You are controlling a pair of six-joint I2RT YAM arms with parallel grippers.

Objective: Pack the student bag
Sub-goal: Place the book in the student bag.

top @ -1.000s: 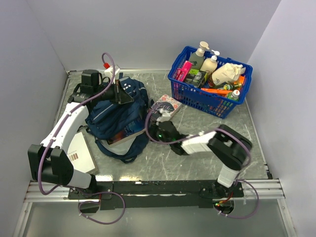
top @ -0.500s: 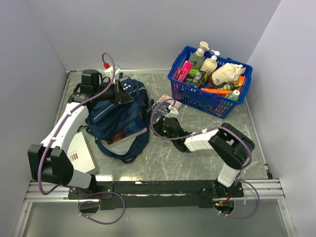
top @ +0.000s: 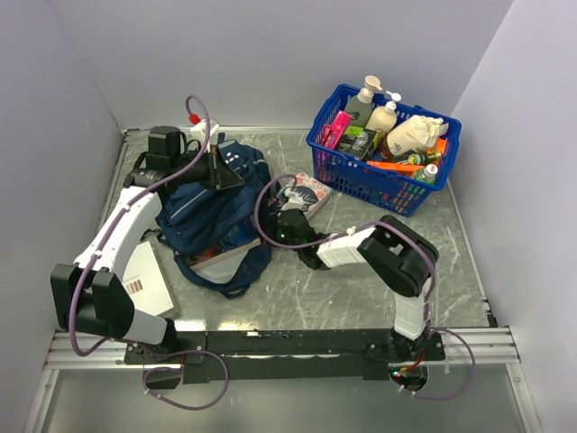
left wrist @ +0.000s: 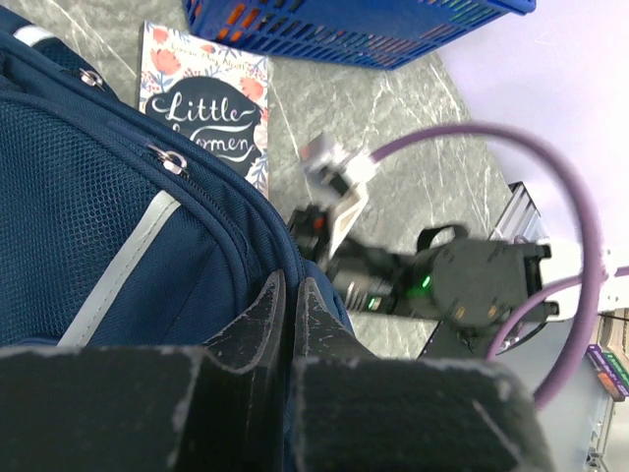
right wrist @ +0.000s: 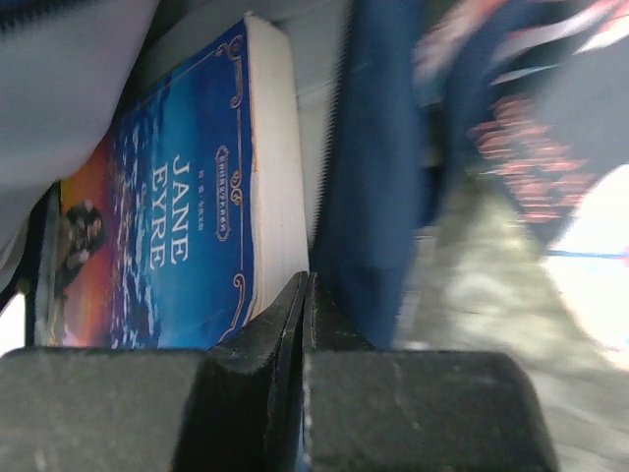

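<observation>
Student bag (top: 203, 212): book (right wrist: 187, 226) at its open edge.
Left end effector (left wrist: 290, 290): clamped on bag rim.
Right end effector (right wrist: 305, 285): closed, at book's edge.
Basket (top: 370, 185): well apart, far right.

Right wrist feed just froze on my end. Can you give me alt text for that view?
The right gripper, fingers closed together, points at the seam between a blue Jane Eyre paperback on the left and the navy fabric edge of the student bag on the right. Further right the view is blurred, with what looks like a floral cover over grey tabletop.
</observation>
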